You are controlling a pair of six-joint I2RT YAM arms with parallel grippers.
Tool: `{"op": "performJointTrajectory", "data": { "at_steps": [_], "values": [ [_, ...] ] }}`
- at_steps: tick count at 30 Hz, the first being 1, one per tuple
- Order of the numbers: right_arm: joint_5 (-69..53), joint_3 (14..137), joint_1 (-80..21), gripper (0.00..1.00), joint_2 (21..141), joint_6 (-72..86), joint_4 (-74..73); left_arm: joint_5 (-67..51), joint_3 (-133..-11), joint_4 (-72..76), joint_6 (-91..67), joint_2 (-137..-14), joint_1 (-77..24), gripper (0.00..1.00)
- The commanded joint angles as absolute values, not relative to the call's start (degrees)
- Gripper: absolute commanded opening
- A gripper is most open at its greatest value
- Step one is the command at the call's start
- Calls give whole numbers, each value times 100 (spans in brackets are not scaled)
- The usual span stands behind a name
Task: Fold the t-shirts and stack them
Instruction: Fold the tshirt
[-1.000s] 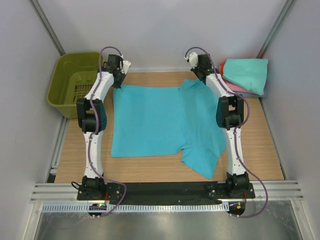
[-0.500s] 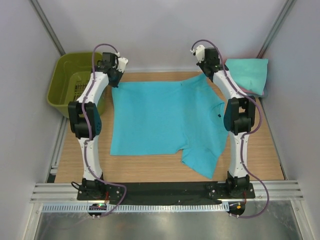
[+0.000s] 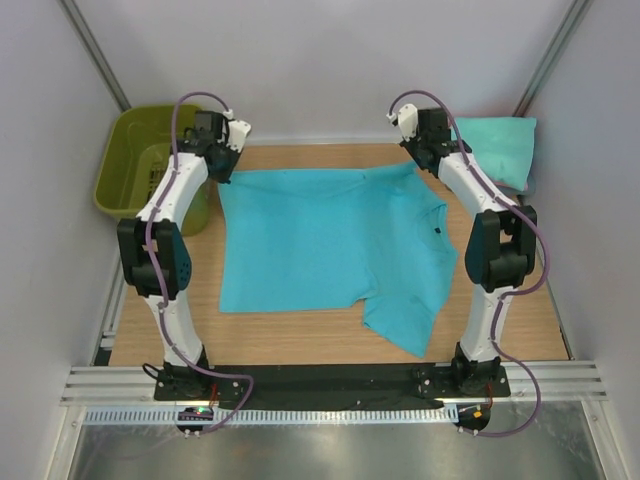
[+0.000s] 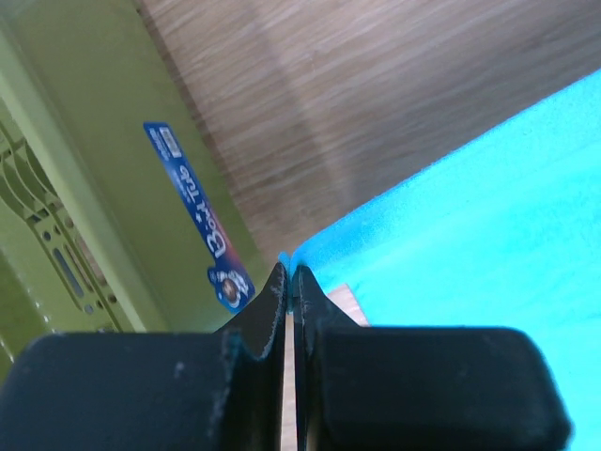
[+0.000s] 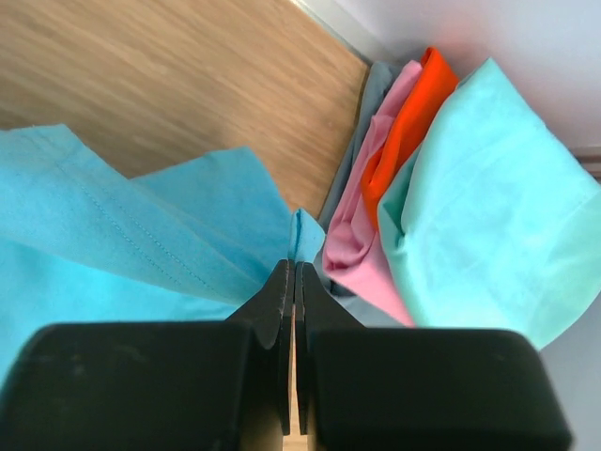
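Turquoise shirt (image 3: 310, 240) lies spread on the table (image 3: 525, 300), sideways, collar end to the right. Left part is flat. Right part is rumpled, with one sleeve flopped toward the near edge.

Far edge is pinched at both ends:
- Left gripper (image 4: 289, 271) is clenched on the far-left corner.
- Right gripper (image 5: 294, 271) is clenched on a bunched fold at the far right.

Looks like spread/first-fold stage, so the task is early for this shirt.

To do it well, I'd say:
- Pull the two ends apart until the far edge is taut and the right-side wrinkles drop out.
- Move both arms in parallel and at equal height.
- Don't let go until the edges line up.
- The right grip is on a bunch, not a clean corner, so expect skew there.

Clearances:
- Stack of folded shirts (image 5: 470, 207) sits just beside the right gripper, so there's snag risk.
- Green basket (image 4: 56, 235) is close by the left gripper.
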State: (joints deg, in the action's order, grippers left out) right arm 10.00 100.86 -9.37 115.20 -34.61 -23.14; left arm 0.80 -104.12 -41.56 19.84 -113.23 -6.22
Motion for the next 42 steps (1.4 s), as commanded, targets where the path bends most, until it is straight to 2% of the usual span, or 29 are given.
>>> {"op": "performJointTrajectory", "data": {
  "at_steps": [1, 15, 21, 42],
  "values": [
    [940, 9801, -932, 1, 10855, -3384, -2276, 53, -10153, -3964, 1907, -10820, -563, 0],
    [677, 8438, -932, 1, 9617, -3234, -2523, 18, -9010, -4113, 1819, -9932, -571, 0],
    [519, 7814, -940, 1, 9273, -3129, -2619, -176, -8781, -4245, 1732, -9967, -571, 0],
    [220, 7146, -1054, 1, 9580, -3041, -2777, -334, -8447, -4386, 1521, -10784, -571, 0]
  ]
}}
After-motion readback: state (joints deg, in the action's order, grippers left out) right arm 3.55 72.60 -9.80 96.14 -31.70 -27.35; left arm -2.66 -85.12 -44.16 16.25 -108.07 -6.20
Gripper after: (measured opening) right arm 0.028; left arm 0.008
